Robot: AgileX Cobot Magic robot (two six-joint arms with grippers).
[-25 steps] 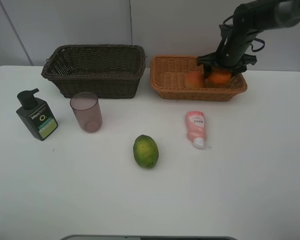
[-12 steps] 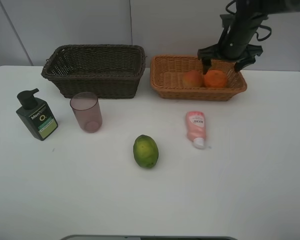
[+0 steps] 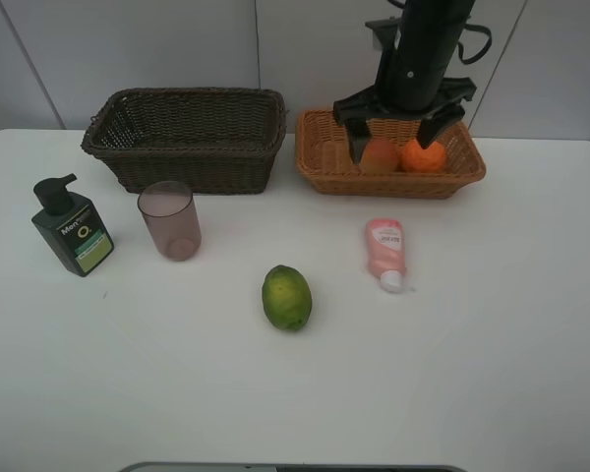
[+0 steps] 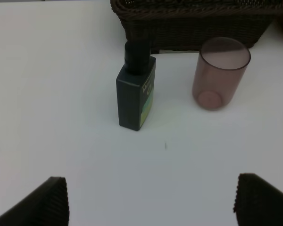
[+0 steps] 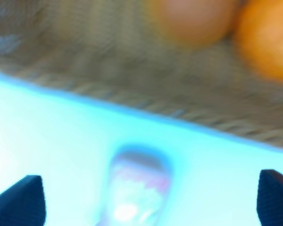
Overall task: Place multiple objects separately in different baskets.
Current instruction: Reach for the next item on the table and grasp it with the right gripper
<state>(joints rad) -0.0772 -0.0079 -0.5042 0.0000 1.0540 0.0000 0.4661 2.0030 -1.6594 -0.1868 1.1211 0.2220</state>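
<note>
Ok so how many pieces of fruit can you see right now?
3. A peach-like fruit and an orange sit side by side in the tan basket; a green lime lies on the table. The dark basket hides part of its floor.

The right gripper [image 3: 390, 146] hangs with spread jaws over the shallower basket [image 3: 320, 167]. In it the peach-like fruit [image 3: 379, 155] lies below the gap between them, the orange [image 3: 425, 155] sits just beside it under the right-hand jaw, and the squeeze tube [image 3: 385, 251] lies on the table [image 3: 492, 324] in front of that basket, nearer than the jaws. Ahead of the parted jaws of the left gripper [image 4: 153, 200] stand the pump bottle [image 4: 136, 96] and, toward the right-hand jaw, the cup [image 4: 220, 73], with the deeper basket [image 4: 188, 23] just behind both. The lime-like fruit [image 3: 287, 297] lies well clear of either pair of jaws, left of the tube.
</note>
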